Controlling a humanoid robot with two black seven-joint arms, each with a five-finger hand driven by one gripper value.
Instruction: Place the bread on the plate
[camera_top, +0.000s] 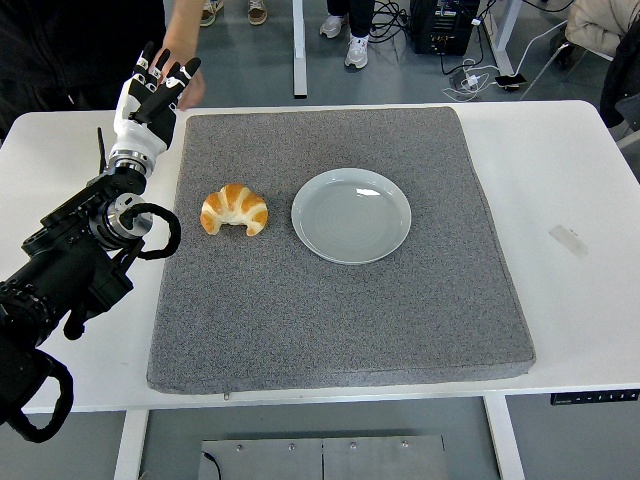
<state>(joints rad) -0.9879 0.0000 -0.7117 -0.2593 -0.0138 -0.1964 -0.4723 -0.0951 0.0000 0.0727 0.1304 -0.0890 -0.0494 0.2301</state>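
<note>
Reaching hasn't begun: left hand (150, 95) hovers with fingers spread, empty, croissant (234, 209) below-right of it, plate (351, 215) beyond. Next: descend and grasp.

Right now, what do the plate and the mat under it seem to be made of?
The plate looks like glazed ceramic, pale grey-blue: its surface is smooth and shows soft reflections; it could also be melamine. The mat looks like thick grey felt or foam covered in fabric: speckled, matte, with soft rounded edges.
</note>
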